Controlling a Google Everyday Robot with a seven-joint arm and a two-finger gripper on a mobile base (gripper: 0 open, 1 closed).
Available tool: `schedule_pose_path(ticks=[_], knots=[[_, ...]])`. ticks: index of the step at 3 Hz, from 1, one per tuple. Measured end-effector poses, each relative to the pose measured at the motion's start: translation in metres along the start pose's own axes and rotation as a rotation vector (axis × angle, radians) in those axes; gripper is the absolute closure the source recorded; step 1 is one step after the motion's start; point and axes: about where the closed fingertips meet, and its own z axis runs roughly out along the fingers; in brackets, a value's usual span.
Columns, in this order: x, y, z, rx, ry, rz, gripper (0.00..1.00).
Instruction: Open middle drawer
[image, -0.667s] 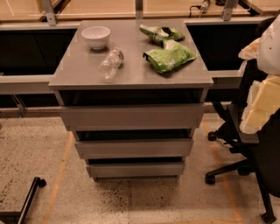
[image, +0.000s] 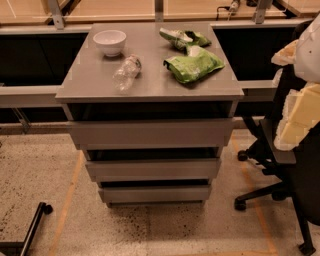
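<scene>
A grey cabinet with three handleless drawers stands in the middle of the scene, seen from above and in front. The middle drawer (image: 152, 169) is the second grey front down, between a taller top drawer (image: 150, 132) and a smaller bottom drawer (image: 155, 193). A dark band shows above each front, and each lower front looks set further back than the one above it. Whether the middle drawer is fully closed cannot be told.

On the cabinet top (image: 90, 85) a white bowl (image: 110, 41) sits at the far left. A clear plastic bottle (image: 126, 73) lies on its side just nearer than the bowl. A green bag (image: 192, 66) lies on the right side, and a second green bag (image: 182, 37) lies beyond it at the far edge.

The gripper (image: 295, 120) appears as a pale cream, blocky shape at the right edge of the scene, well apart from the drawers and higher than the cabinet top. It is open.

A black office chair (image: 280, 165) stands behind and below the gripper, with its wheeled base reaching towards the cabinet's right side. A black bar with a small wheel (image: 32, 227) lies at the near left. Speckled floor (image: 160, 230) with orange tape lines lies in front of the drawers.
</scene>
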Motion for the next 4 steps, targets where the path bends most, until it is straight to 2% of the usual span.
schedule_pose_path(ticks=[1, 2, 3, 4], knots=[[-0.007, -0.016, 0.012, 0.003, -0.103, -0.030, 0.00], [-0.025, -0.032, 0.048, -0.012, -0.248, -0.067, 0.00], [-0.038, -0.053, 0.085, 0.014, -0.360, -0.092, 0.00], [-0.040, -0.055, 0.085, 0.022, -0.361, -0.095, 0.00]])
